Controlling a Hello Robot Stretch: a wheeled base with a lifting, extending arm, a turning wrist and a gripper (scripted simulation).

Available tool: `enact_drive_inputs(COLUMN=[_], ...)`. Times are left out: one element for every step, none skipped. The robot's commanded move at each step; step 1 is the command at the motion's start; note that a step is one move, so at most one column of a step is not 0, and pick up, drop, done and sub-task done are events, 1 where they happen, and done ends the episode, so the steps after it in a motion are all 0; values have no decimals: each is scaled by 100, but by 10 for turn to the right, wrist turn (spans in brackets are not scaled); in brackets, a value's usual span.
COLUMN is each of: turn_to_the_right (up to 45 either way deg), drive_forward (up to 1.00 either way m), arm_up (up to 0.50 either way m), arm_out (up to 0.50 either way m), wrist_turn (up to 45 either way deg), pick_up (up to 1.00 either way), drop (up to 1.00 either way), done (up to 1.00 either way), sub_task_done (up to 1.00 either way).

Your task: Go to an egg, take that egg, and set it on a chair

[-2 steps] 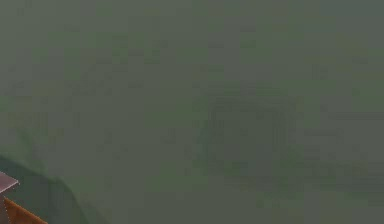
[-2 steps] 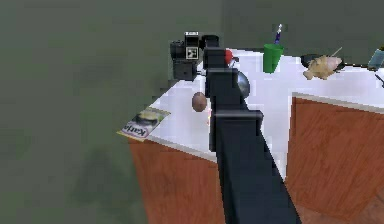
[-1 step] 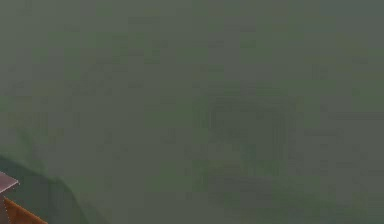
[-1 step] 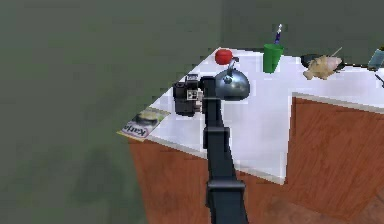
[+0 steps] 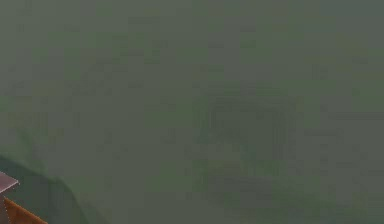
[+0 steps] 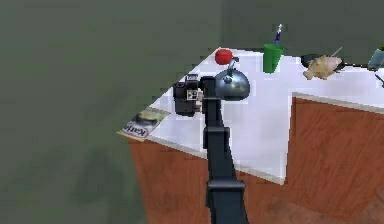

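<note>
The dark arm (image 6: 222, 150) rises from the arm side view's bottom edge and reaches over a white countertop (image 6: 255, 125) with brown sides. My gripper (image 6: 184, 93) sits near the counter's far left corner, left of the white marker squares. Its far end is hard to make out, so I cannot tell whether it holds anything. A grey kettle (image 6: 232, 84) stands just right of the gripper. A small red round thing (image 6: 224, 57) lies behind the kettle.
On the counter are a green cup (image 6: 273, 57) with a utensil in it, a beige lumpy thing (image 6: 323, 66) at the back right, and a newspaper (image 6: 143, 124) on the near left corner. A green-grey wall (image 5: 190, 100) fills the forward view, with a brown corner (image 5: 10, 195) at the bottom left.
</note>
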Motion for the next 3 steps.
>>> enact_drive_inputs(turn_to_the_right=[0,0,0], drive_forward=[0,0,0], arm_up=[10,2,0], arm_out=[0,0,0], wrist_turn=[0,0,-450], pick_up=[0,0,0], drop=[0,0,0], done=[0,0,0], sub_task_done=[0,0,0])
